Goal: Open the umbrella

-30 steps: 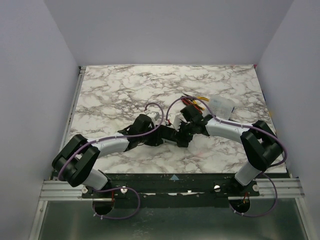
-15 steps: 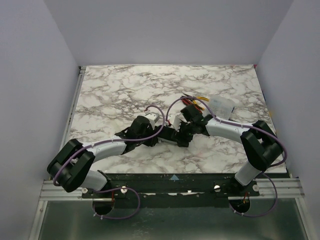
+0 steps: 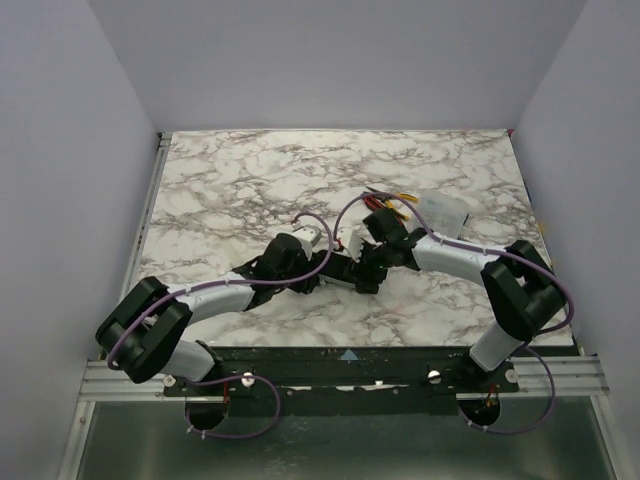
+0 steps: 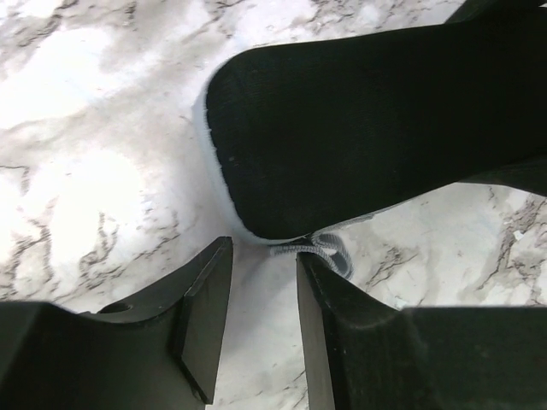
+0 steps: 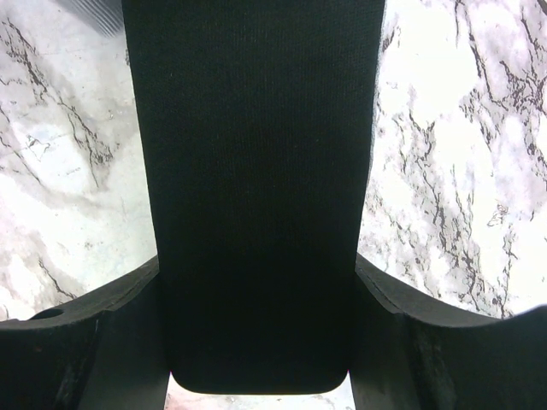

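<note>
From above, I'm watching the left gripper (image 3: 313, 278) and right gripper (image 3: 368, 272) meeting mid-table (image 3: 230, 180). Left wrist: its jaws are standing released, the umbrella (image 4: 376, 128) lying just ahead on the marble. Right wrist: its jaws are clamping the umbrella.

Marble table (image 3: 230, 180) bears umbrella (image 4: 367, 128), tools (image 3: 392, 198), case (image 3: 445, 212).

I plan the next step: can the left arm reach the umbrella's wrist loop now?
Probably yes: the left pincer stands open right at the wrist loop of the umbrella, nothing between them.
</note>
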{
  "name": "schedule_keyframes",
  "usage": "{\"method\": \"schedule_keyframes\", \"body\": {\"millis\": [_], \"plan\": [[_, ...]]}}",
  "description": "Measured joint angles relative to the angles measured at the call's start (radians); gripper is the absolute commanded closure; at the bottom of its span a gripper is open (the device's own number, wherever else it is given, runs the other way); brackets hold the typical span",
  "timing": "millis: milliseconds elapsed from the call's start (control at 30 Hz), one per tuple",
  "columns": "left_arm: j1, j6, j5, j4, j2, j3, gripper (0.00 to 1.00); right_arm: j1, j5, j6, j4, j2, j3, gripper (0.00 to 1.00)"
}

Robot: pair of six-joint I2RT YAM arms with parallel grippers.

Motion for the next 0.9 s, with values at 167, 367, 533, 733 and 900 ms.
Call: {"method": "schedule_keyframes", "body": {"millis": [167, 367, 533, 733, 900], "plan": [[-0.023, -0.031, -0.006, 0.023, 0.045, 0.020, 0.63, 0.000, 0.002, 0.010, -0.010, 0.009, 0.011, 0.76], [-0.021, -0.049, -0.037, 0.005, 0.072, 0.046, 0.93, -0.007, 0.008, 0.021, -0.022, 0.013, 0.018, 0.87], [-0.007, -0.041, -0.045, -0.007, 0.071, 0.046, 1.00, -0.007, 0.008, 0.009, -0.028, 0.013, 0.018, 0.92], [0.033, -0.039, 0.003, -0.007, 0.061, 0.046, 1.00, -0.007, 0.008, -0.007, -0.018, 0.013, 0.018, 0.95], [0.095, -0.032, 0.067, -0.007, 0.042, 0.045, 1.00, -0.007, 0.000, -0.026, 0.008, 0.013, 0.014, 0.97]]}}
